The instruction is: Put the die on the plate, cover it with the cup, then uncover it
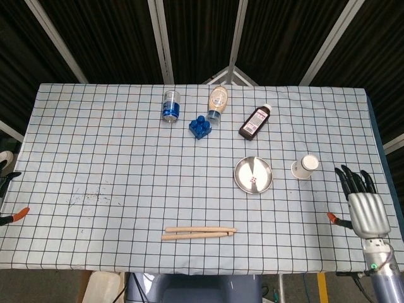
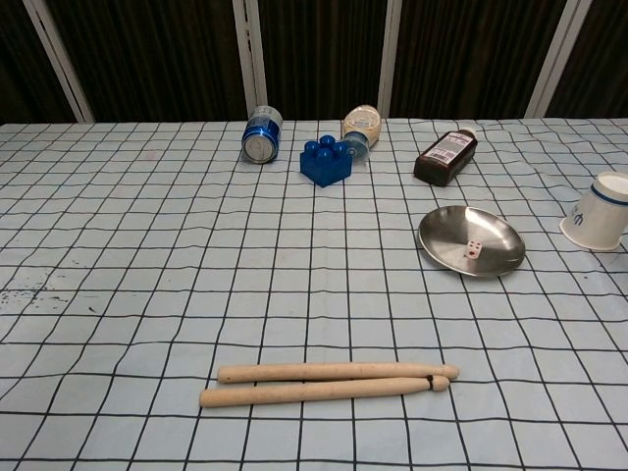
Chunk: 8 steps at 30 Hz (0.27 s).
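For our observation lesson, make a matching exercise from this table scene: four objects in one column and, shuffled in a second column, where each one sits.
Objects:
1. die
2. paper cup
3. wooden sticks
4. blue can

Places:
A. near edge of the table, lying side by side
B. in the metal plate
C. far side, left of the blue block
D. right of the plate, on the cloth

Pairs: 1-B, 2-D, 3-A, 4-C
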Motion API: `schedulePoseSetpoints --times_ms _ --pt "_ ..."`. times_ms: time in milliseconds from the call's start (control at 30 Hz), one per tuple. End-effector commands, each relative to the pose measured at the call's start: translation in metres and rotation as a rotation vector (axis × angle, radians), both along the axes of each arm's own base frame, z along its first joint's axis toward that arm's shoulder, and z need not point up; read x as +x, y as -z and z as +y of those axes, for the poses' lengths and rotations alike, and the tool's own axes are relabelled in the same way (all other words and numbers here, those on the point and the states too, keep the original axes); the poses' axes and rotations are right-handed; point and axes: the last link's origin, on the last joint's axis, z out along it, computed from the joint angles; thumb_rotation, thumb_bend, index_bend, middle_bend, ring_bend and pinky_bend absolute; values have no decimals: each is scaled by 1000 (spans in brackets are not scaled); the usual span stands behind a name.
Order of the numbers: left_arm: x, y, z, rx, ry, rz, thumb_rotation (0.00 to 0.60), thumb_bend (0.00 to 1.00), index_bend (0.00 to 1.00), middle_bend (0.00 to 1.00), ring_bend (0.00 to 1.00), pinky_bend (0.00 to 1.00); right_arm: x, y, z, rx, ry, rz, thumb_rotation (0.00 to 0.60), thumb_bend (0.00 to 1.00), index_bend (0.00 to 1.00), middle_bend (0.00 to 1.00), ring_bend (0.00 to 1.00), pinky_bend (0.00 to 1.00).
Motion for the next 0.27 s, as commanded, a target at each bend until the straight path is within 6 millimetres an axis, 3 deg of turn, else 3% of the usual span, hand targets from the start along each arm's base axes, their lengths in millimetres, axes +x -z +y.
schedulePoseSetpoints --times_ms 33,267 --pt "-1 -2 -1 4 -5 -3 600 217 213 0 0 63 -13 2 31 -43 -3 -12 600 111 65 71 125 0" --pt "-3 -8 -1 26 -6 -17 600 217 213 0 0 63 -38 -8 42 -72 34 -10 600 122 75 71 126 0"
